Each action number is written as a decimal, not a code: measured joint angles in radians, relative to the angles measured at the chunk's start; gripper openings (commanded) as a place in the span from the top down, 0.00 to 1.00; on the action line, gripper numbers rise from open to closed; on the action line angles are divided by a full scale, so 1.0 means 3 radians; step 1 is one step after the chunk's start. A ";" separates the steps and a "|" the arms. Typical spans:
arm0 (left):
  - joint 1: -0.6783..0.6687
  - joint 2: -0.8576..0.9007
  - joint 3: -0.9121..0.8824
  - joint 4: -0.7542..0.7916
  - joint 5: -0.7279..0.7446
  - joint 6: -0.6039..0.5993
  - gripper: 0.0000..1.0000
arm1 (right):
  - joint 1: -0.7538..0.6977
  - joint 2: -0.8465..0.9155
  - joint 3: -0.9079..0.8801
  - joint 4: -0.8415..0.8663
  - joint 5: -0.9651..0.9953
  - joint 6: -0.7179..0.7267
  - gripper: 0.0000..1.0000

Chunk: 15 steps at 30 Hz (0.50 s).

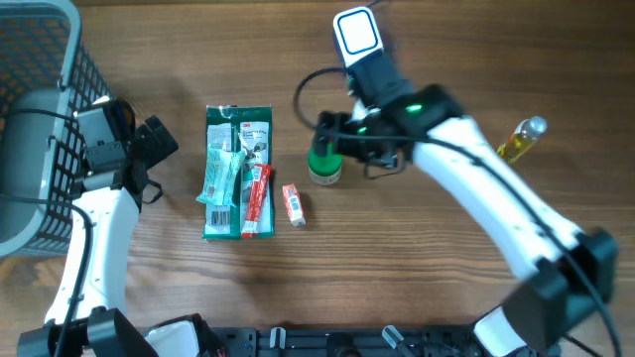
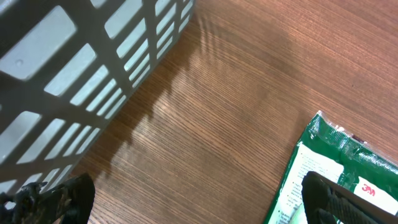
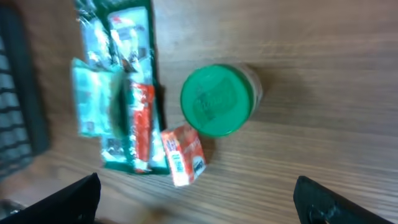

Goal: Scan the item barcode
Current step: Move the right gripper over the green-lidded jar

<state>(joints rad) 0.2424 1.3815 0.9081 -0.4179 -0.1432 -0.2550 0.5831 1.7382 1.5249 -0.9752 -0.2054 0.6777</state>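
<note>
The right gripper [image 3: 196, 183] is held with its fingers [image 3: 68, 202] spread wide, and nothing is pinched between them. A small round jar with a green lid [image 3: 217, 99] is seen standing upright on the wooden table [image 3: 323, 74], just ahead of the gap between those fingers and touched by neither. A small red and white carton [image 3: 183, 155] is laid beside the jar, nearer the fingers. Further out toward one finger, a flat green plastic packet [image 3: 134, 18] is found with a red tube [image 3: 142, 118] laid on top of it.

A black handheld barcode scanner with a white head [image 1: 359, 35] is seen lying behind the right fingers, beside the arm and apart from the jar. A small yellow bottle [image 1: 521, 139] is left well away from both pairs of fingers.

The left gripper [image 2: 196, 186] is likewise held spread and empty over bare wood. The packet's corner is seen close by one finger, and the wall of a grey plastic mesh basket [image 2: 62, 62] beyond the other.
</note>
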 measured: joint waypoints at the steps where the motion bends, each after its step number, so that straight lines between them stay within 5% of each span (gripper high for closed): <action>1: 0.0000 0.0000 0.0000 -0.0003 0.0000 0.0000 0.00 | 0.0109 0.0155 -0.0015 0.0100 0.0104 0.0025 0.00; 7: 0.0000 0.0000 0.0000 -0.0001 0.0000 0.0000 0.00 | 0.0331 0.0692 -0.0041 0.0376 0.0413 0.0061 0.01; 15: 0.0000 0.0000 0.0000 -0.0001 0.0000 0.0000 0.00 | 0.0329 0.0701 -0.0041 0.0486 0.0810 0.0062 0.04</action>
<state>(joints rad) 0.2424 1.3815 0.9081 -0.4183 -0.1432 -0.2550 0.6819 1.9484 1.5127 -0.8295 0.0376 0.6964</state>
